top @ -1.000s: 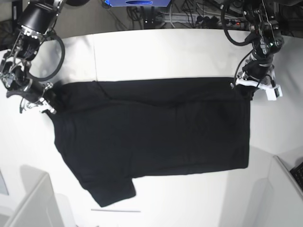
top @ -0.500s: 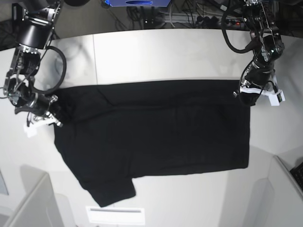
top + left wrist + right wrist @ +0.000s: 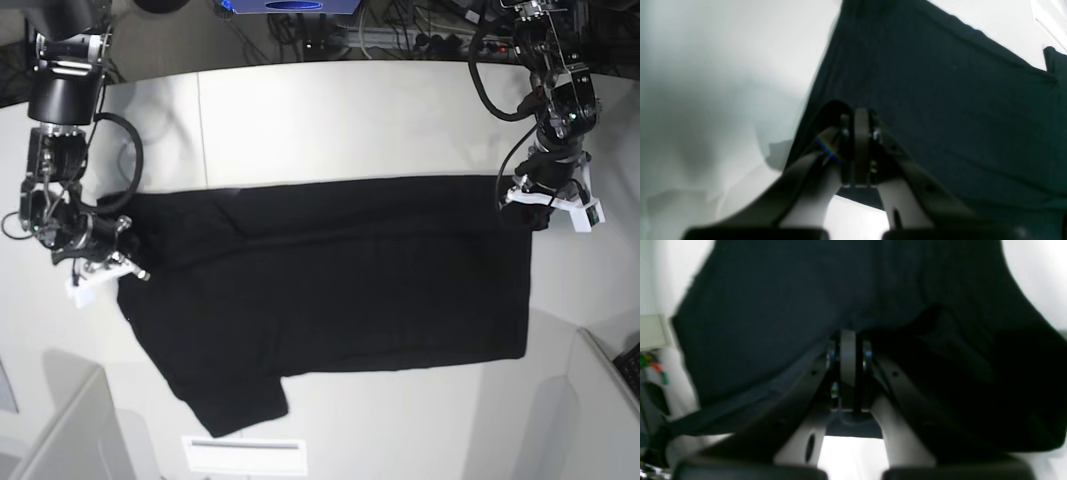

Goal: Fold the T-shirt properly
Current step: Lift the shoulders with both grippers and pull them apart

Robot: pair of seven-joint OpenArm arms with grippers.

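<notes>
The black T-shirt (image 3: 340,290) lies spread on the white table (image 3: 330,120), plain side up, with no print showing. One sleeve points to the front left. My left gripper (image 3: 520,205) is shut on the shirt's far right corner; in the left wrist view the closed gripper (image 3: 858,116) pinches the edge of the dark cloth (image 3: 940,100). My right gripper (image 3: 125,262) is shut on the shirt's far left corner. In the right wrist view the closed gripper (image 3: 847,336) is buried in bunched cloth (image 3: 790,306).
Cables and a power strip (image 3: 420,40) lie behind the table. Grey panels stand at the front left (image 3: 70,430) and front right (image 3: 600,400). A white strip (image 3: 245,455) lies at the front edge.
Both grippers have moved toward the front of the table, pulling the shirt's far edge with them. The right gripper also shifted inward along the left side.
</notes>
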